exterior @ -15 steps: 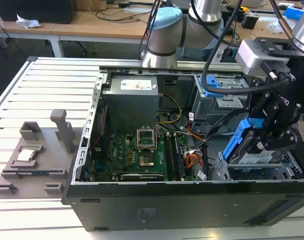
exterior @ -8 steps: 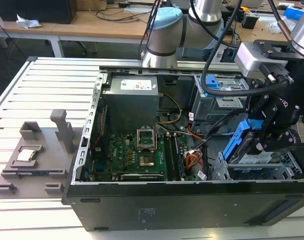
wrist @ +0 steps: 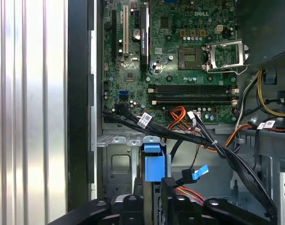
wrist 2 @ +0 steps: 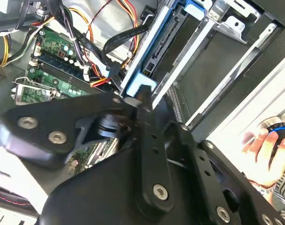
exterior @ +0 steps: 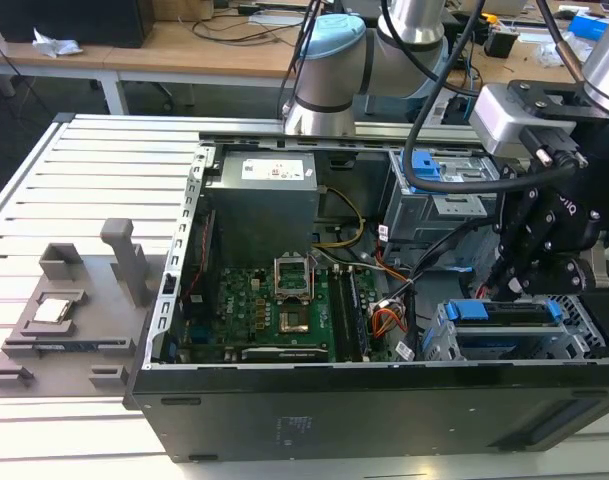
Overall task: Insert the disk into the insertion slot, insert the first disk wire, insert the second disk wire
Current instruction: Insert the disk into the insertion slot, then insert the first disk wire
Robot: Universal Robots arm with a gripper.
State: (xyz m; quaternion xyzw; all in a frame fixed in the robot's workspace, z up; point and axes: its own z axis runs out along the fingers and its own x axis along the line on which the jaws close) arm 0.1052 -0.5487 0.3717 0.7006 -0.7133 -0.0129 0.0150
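Observation:
The disk (exterior: 506, 314), grey in a bright blue caddy, stands on edge in the insertion slot (exterior: 439, 338), the light grey cage at the case's front corner on the exterior view's right. My black gripper (exterior: 506, 288) sits at the disk's near end. In the first wrist view the fingers (wrist: 133, 205) straddle the blue caddy end (wrist: 154, 161), and my gripper (wrist: 154, 199) is still closing on it. In the second wrist view a fingertip (wrist 2: 143, 98) meets the caddy corner (wrist 2: 141, 86). A black connector with a blue pull tab (wrist: 198, 172) hangs loose beside the caddy.
The open case holds a green motherboard (exterior: 274, 310) and a power supply (exterior: 264, 195). Black, orange and yellow wire bundles (wrist: 179, 133) cross just beside the cage. A second drive cage (exterior: 444, 190) stands behind it. A person's hand (wrist 2: 266, 147) rests outside the case.

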